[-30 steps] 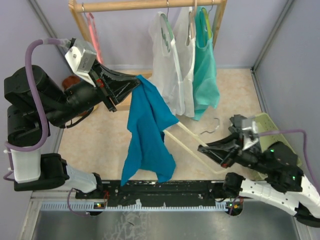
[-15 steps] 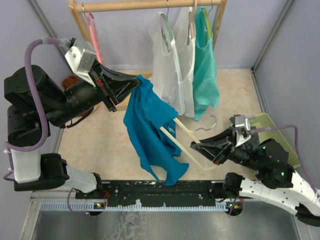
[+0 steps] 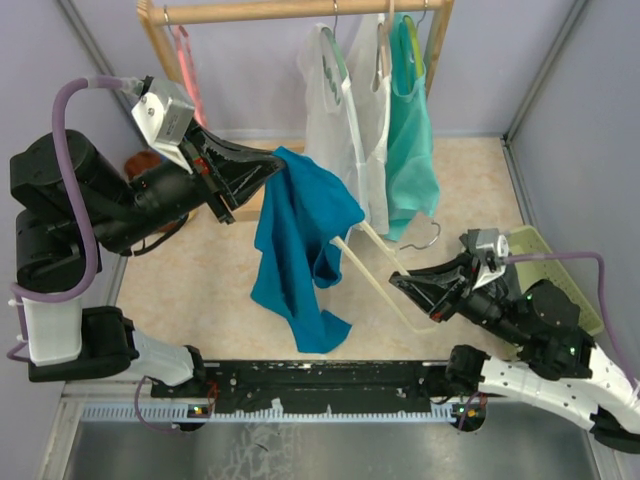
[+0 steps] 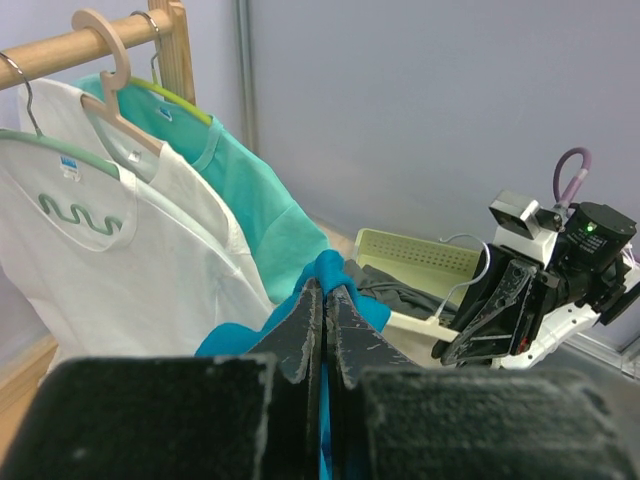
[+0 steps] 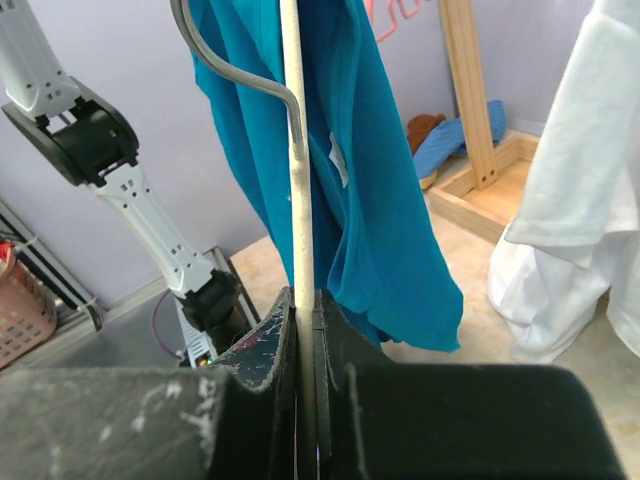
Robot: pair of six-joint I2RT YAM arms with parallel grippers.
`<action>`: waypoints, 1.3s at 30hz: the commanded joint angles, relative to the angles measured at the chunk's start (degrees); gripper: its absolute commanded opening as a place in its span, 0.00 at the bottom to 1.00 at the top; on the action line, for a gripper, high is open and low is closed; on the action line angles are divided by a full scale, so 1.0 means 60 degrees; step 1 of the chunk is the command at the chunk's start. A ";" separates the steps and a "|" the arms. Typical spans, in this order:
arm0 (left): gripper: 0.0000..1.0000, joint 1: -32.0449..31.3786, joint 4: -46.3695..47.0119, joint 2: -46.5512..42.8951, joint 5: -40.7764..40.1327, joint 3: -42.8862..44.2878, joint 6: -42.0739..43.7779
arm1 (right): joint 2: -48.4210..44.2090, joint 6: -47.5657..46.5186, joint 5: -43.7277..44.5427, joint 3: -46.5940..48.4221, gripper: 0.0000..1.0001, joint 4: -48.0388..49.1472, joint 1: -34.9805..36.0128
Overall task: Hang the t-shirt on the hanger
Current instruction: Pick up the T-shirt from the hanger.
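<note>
One t-shirt against one hanger

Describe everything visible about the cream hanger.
The hanger is thin and pale cream, plastic by the look, with a silver wire hook. The right gripper is shut on one of its bars, holding it tilted in the air. Its far end reaches the hanging teal t-shirt and seems to touch the fabric's edge. Whether it has entered the shirt cannot be told.
</note>
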 commanded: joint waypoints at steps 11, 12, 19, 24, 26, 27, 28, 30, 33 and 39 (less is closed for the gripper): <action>0.00 0.0033 0.0171 0.0181 0.0127 0.0196 -0.0114 | -0.0648 -0.0426 0.0169 0.0491 0.00 0.0449 0.0035; 0.00 0.0040 0.0168 0.0198 0.0116 0.0212 -0.0114 | -0.0581 -0.0459 0.0145 0.0450 0.00 0.0488 0.0036; 0.00 0.0033 0.0004 0.0133 0.0039 0.0245 -0.0185 | -0.0636 -0.0775 0.0916 0.0960 0.00 -0.0504 0.0029; 0.00 0.0040 -0.0027 0.0185 0.0108 0.0233 -0.0187 | -0.0762 -0.1015 0.1453 0.1495 0.00 -0.1155 0.0024; 0.00 0.0045 -0.0028 0.0200 0.0127 0.0232 -0.0188 | -0.0688 -0.1056 0.1539 0.1561 0.00 -0.1230 0.0031; 0.00 0.0047 -0.0031 0.0208 0.0127 0.0235 -0.0187 | -0.0640 -0.1080 0.1556 0.1577 0.00 -0.1262 0.0036; 0.00 0.0034 -0.0034 0.0202 0.0138 0.0239 -0.0180 | -0.0597 -0.1092 0.1567 0.1588 0.00 -0.1284 0.0031; 0.00 0.0034 -0.0065 0.0215 0.0142 0.0243 -0.0186 | -0.0489 -0.1121 0.1513 0.1541 0.00 -0.1273 0.0033; 0.00 0.0042 -0.0138 0.0237 0.0166 0.0256 -0.0187 | -0.0248 -0.1175 0.1094 0.1534 0.00 -0.1243 0.0028; 0.00 0.0036 -0.0259 0.0247 0.0085 0.0256 -0.0174 | -0.0225 -0.1172 -0.0516 0.1403 0.00 -0.0587 0.0032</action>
